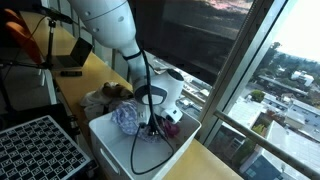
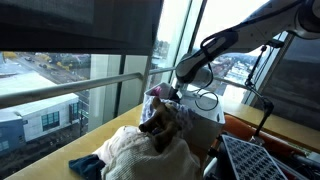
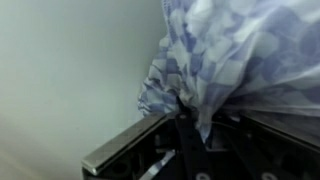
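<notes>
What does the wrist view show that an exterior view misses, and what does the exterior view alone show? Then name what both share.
Wrist view only: close up, the blue-and-white cloth bunched between the fingers of the claw. Exterior view only: the white arm, a clothes pile, a black grid and the window over the city. Both: cloth, claw and the white bin beneath them.

Backlit by daylight; wrist view soft, blurred.
</notes>
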Tool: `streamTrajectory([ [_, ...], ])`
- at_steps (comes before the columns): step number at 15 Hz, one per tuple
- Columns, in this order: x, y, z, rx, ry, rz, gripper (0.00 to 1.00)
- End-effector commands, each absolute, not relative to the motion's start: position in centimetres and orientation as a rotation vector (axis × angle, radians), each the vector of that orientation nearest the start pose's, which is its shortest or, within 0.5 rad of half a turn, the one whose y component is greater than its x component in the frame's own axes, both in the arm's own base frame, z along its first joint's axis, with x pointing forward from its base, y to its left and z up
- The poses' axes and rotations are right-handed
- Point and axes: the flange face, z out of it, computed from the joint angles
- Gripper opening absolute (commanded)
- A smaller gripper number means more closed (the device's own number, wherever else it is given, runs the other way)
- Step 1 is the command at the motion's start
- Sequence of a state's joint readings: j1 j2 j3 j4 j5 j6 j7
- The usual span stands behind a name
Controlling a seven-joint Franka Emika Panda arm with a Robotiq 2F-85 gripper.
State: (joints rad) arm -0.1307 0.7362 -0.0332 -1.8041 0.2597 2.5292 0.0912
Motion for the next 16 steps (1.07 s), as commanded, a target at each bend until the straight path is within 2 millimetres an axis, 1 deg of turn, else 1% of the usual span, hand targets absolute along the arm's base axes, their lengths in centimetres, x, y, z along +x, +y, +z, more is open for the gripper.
streamTrajectory([
  [1, 63.7, -11.4, 17.9, -2.881, 0.723, -0.003, 0.0],
  [5, 63.3, -11.8, 23.8, -2.852, 0.757, -0.041, 0.01],
  [7, 62.7, -11.6, 27.2, -2.829, 0.773, -0.061, 0.01],
  [8, 62.3, -11.1, 29.3, -2.814, 0.773, -0.074, 0.01],
  [10, 61.6, -9.5, 33.8, -2.797, 0.758, -0.117, 0.01],
  [12, 61.3, -7.1, 37.8, -2.804, 0.711, -0.21, 0.01],
  [15, 59.7, -2.1, 43.5, -2.824, 0.574, -0.352, 0.01],
  [16, 59.0, 0.2, 44.9, -2.829, 0.514, -0.378, 0.01],
])
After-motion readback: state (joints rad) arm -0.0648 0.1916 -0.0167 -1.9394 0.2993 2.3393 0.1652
